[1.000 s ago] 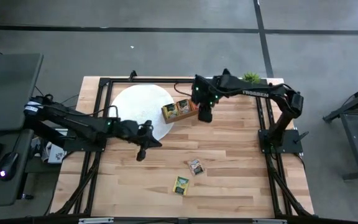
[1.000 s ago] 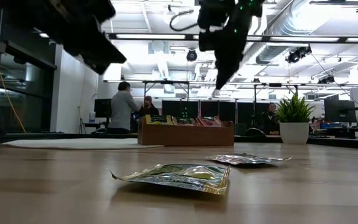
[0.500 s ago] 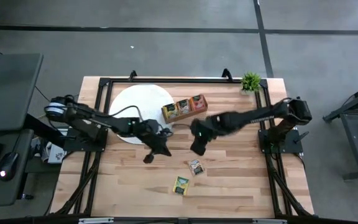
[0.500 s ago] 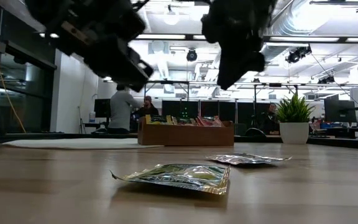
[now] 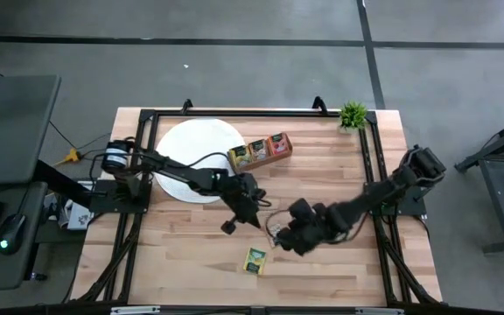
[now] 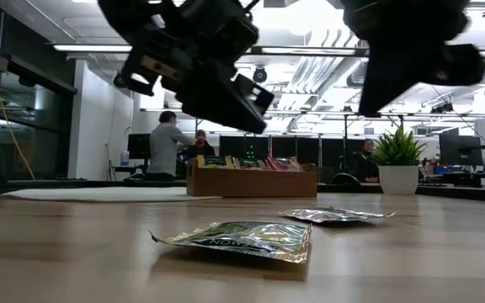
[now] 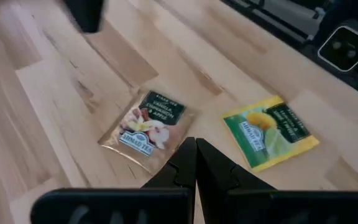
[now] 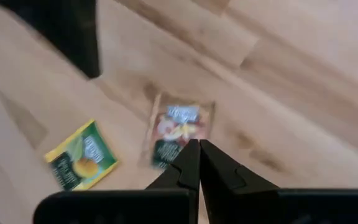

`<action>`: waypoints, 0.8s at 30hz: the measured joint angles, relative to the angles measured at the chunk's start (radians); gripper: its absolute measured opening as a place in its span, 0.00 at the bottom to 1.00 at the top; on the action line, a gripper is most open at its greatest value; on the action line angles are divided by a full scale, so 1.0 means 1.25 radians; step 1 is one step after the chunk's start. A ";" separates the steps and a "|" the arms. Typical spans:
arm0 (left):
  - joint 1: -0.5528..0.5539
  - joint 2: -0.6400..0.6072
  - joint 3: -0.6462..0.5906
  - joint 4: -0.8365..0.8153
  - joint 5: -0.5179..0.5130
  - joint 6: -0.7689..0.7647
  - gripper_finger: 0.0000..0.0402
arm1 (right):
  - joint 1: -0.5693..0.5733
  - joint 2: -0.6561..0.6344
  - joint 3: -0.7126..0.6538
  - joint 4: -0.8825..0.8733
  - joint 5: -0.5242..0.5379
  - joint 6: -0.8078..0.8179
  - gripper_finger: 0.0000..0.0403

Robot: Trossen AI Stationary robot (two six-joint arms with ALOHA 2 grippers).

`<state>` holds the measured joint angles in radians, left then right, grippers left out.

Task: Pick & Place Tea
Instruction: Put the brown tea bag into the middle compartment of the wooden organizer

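Two loose tea packets lay flat on the wooden bench (image 5: 322, 175), near its front middle. The pale packet with a dark green label (image 7: 144, 127) sat just beside the yellow packet (image 7: 270, 131), the two apart and not touching. In the high view the yellow packet (image 5: 255, 260) lay at about seven o'clock from the pale one (image 5: 276, 234). The right wrist view showed the same pair, the pale packet (image 8: 178, 134) directly ahead of that arm's fingers and the yellow one (image 8: 82, 155) off to the side.

The left claw (image 5: 245, 216) hung above the bench at about ten o'clock from the pale packet, its fingers (image 7: 182, 163) pressed together and holding nothing. The right claw (image 5: 289, 234) hovered just beside the pale packet at about three o'clock, its fingers (image 8: 185, 165) likewise closed and empty.

Farther back, at about twelve o'clock from the loose packets, a brown wooden tray (image 5: 258, 150) held more tea packets, beside a white round mat (image 5: 191, 149). A small potted plant (image 5: 353, 114) stood at the far right corner. Seen level across the bench, people (image 6: 167, 145) stood in the room behind.
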<state>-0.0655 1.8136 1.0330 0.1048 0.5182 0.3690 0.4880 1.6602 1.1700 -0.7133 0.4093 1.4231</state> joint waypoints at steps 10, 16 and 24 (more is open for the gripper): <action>0.000 0.112 0.146 -0.090 0.013 0.043 0.00 | 0.057 0.002 -0.155 0.303 0.045 0.074 0.00; 0.000 0.185 0.209 -0.135 -0.025 0.036 0.00 | 0.060 0.003 -0.218 0.429 0.030 0.075 0.00; 0.000 0.190 0.213 -0.153 -0.132 -0.003 0.00 | 0.062 0.012 -0.228 0.455 -0.006 0.060 0.00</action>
<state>-0.0650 2.0514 1.2987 -0.0866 0.3531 0.3652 0.5659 1.6747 0.8845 -0.1441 0.4015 1.4986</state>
